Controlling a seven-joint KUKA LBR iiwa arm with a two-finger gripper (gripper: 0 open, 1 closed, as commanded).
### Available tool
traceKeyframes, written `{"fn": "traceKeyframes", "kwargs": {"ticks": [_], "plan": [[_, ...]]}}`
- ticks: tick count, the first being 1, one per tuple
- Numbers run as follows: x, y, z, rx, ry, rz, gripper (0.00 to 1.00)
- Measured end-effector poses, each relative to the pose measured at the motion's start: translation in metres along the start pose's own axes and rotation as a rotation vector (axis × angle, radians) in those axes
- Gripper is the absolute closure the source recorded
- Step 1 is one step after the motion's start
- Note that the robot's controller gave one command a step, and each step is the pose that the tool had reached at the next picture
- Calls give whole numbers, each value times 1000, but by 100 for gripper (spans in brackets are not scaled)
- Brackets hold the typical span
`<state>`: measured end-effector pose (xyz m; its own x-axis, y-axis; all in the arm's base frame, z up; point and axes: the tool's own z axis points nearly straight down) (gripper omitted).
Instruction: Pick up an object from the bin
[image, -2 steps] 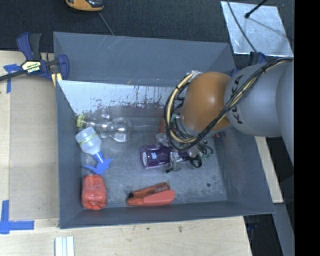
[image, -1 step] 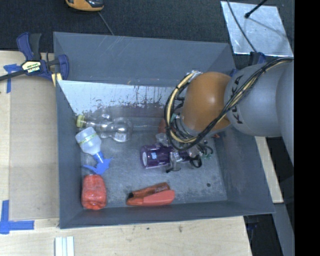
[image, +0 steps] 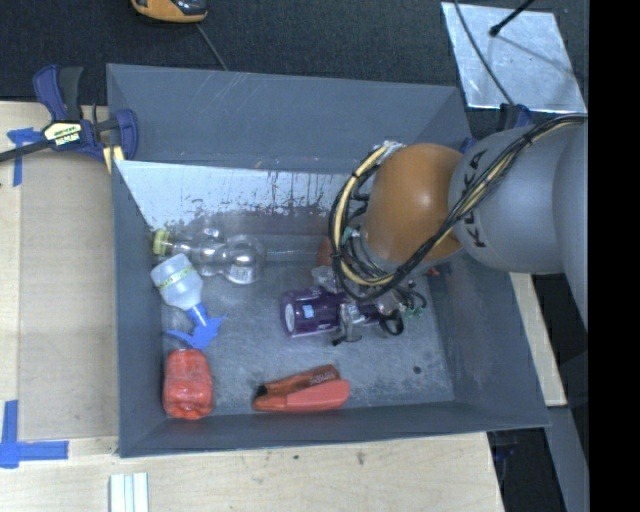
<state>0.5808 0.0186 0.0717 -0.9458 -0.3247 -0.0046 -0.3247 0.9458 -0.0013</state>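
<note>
hand (image: 358, 312) down at bin (image: 280, 110) ctr | purple can-like obj (image: 308, 314) just beside it at 9 o'clock, lying on floor | we can't tell if hand's apart or clamped | lift not yet done

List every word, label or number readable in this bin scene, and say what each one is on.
"KU": black letters on the grey metal robot arm; the rest is hidden behind cables.
Pale label on the small purple cylindrical container: too blurred to read.
No other text is legible.
</note>
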Motion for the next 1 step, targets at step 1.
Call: {"fn": "traceKeyframes", "kwargs": {"ticks": [1], "plan": [[2, 0, -6, -1, 5, 0, 100]]}}
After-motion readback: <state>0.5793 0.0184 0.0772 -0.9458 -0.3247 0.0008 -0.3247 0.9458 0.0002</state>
